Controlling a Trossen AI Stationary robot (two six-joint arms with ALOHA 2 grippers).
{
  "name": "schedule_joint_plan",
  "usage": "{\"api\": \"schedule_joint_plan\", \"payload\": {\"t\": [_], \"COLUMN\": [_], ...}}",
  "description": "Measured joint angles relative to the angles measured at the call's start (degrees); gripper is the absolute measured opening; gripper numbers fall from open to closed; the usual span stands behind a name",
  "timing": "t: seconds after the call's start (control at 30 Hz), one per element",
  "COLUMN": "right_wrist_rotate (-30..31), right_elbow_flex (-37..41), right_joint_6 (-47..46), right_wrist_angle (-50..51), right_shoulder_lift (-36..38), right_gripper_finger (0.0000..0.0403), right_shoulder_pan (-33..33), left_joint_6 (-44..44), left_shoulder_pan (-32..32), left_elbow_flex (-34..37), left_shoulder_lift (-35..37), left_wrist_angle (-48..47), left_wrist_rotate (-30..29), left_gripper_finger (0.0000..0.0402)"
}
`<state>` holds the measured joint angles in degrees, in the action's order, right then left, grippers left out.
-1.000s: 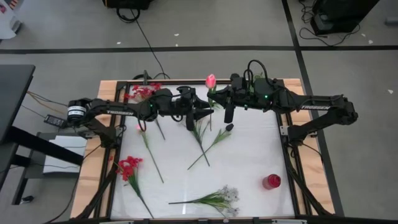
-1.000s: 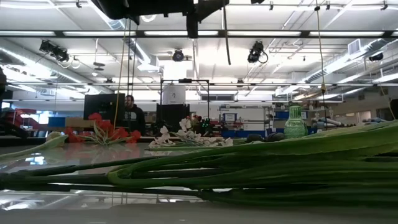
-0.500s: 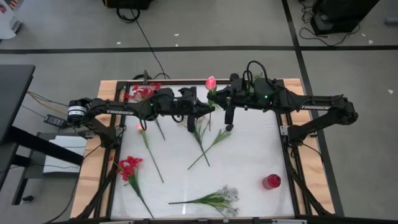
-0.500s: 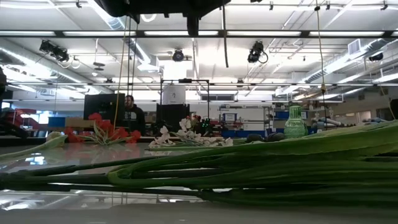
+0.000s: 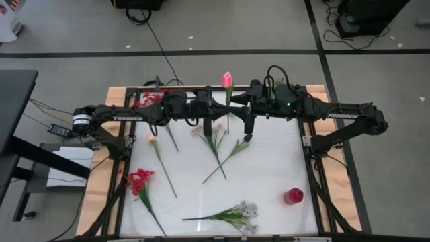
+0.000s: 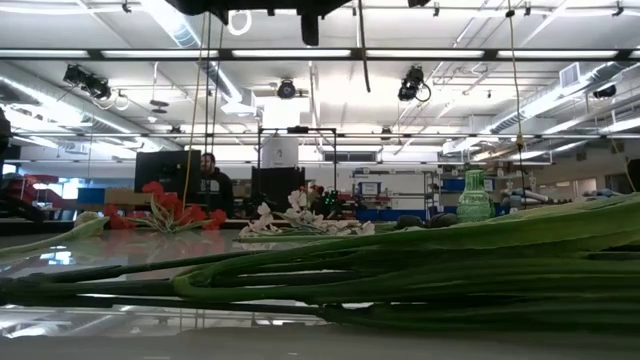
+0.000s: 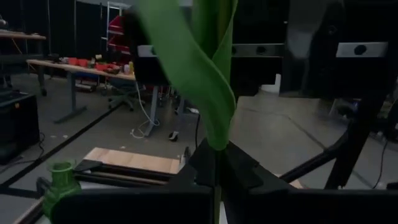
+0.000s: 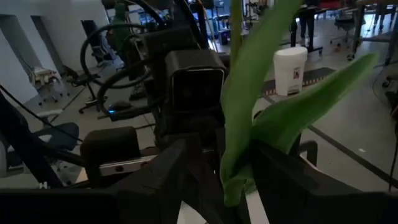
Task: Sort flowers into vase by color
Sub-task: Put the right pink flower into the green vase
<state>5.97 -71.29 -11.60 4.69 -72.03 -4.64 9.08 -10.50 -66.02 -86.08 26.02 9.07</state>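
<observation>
While the white table (image 5: 269, 168) sits on a grey taped floor (image 5: 222, 33), flowers lie scattered on it: red ones (image 5: 139, 179), a white spray (image 5: 245, 213), and a red vase (image 5: 293, 196). Above the far edge, the left gripper (image 5: 213, 126) alone pinches the upright pink tulip (image 5: 227, 80) by its stem.
</observation>
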Motion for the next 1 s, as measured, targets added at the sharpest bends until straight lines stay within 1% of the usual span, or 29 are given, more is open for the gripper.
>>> {"api": "schedule_joint_plan", "payload": {"t": [0.13,0.33,0.47,0.57,0.67,0.73,0.83,0.93,1.0], "right_wrist_rotate": [0.6,-0.7,-0.6,-0.4,2.4,4.6,5.4,7.0,9.4], "right_elbow_flex": [0.0,0.0,-0.1,-0.1,0.0,0.0,0.2,0.1,-0.3], "right_joint_6": [0.0,-0.2,-0.2,-0.2,-0.5,-1.3,-1.2,0.0,0.0], "right_wrist_angle": [0.1,0.5,0.3,0.4,0.6,0.5,-1.2,-6.1,-6.0], "right_shoulder_lift": [0.0,0.0,0.0,0.0,-0.1,0.0,0.7,2.5,4.0], "right_gripper_finger": [0.0182,0.0157,0.0121,0.0081,0.0044,0.0036,0.0047,0.0081,0.0108], "right_shoulder_pan": [-0.2,-0.7,-0.7,-0.7,-0.7,-0.6,-0.1,0.7,0.8], "left_joint_6": [-2.2,-2.8,-2.9,-2.9,-2.8,-2.7,-2.7,-2.5,-2.6], "left_shoulder_pan": [0.0,0.1,0.1,0.1,0.1,0.0,0.0,0.1,0.2], "left_elbow_flex": [-3.5,-5.9,-6.0,-6.0,-6.0,-6.0,-6.1,-6.1,-5.9], "left_shoulder_lift": [0.0,0.0,0.0,0.0,0.0,0.0,0.0,0.3,-0.1], "left_wrist_angle": [-4.7,-6.2,-7.4,-8.8,-9.8,-9.7,-9.3,-10.4,-11.1], "left_wrist_rotate": [1.1,1.1,1.3,1.3,1.0,0.7,0.7,1.6,1.7], "left_gripper_finger": [0.0010,0.0010,0.0010,0.0013,0.0016,0.0017,0.0018,0.0018,0.0019]}}
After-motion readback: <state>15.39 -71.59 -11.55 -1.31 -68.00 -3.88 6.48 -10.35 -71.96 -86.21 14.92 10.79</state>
